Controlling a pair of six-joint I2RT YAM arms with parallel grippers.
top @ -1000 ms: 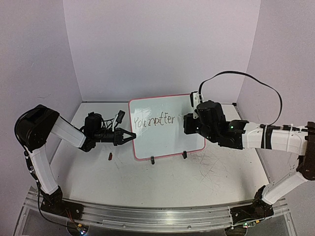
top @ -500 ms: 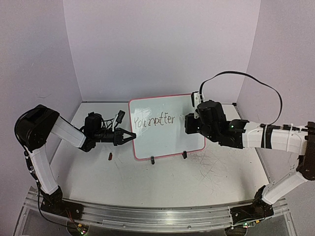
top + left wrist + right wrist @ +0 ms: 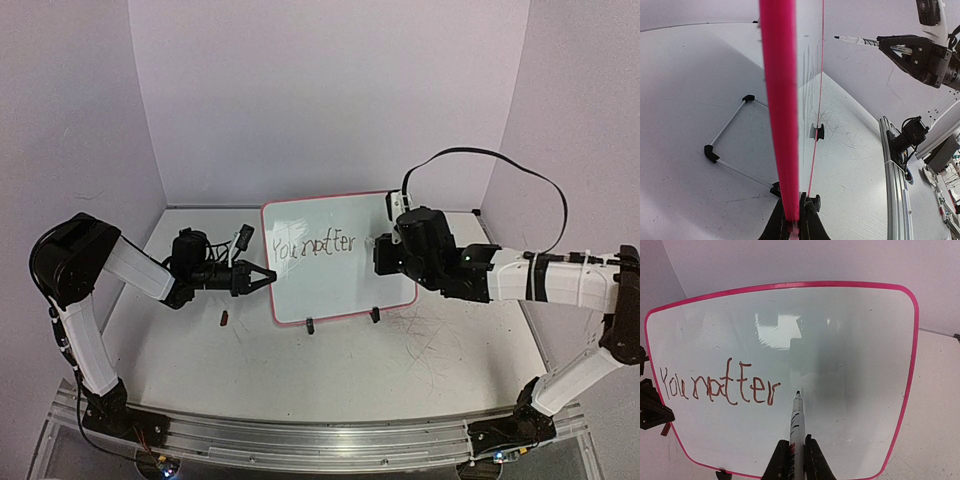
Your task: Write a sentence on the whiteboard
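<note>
The whiteboard (image 3: 335, 285) stands upright on two black clip feet, its pink rim (image 3: 780, 100) seen edge-on in the left wrist view. The sentence (image 3: 720, 387) reads roughly "You matter" across the left half of the whiteboard (image 3: 855, 355). My left gripper (image 3: 270, 277) is shut on the board's left rim, the rim running between its jaws (image 3: 794, 222). My right gripper (image 3: 796, 450) is shut on a white marker (image 3: 795, 420). The marker's black tip sits just right of the last letter, close to the surface; whether it touches I cannot tell. The right gripper (image 3: 385, 255) hovers before the board's right half.
A small dark red cap (image 3: 225, 319) lies on the table left of the board's foot (image 3: 310, 325). A wire stand (image 3: 727, 142) props the board from behind. An aluminium rail (image 3: 320, 440) runs along the near edge. Purple walls enclose the back and sides.
The right arm has shifted slightly to the left with the marker. The writing and the left gripper look the same.
</note>
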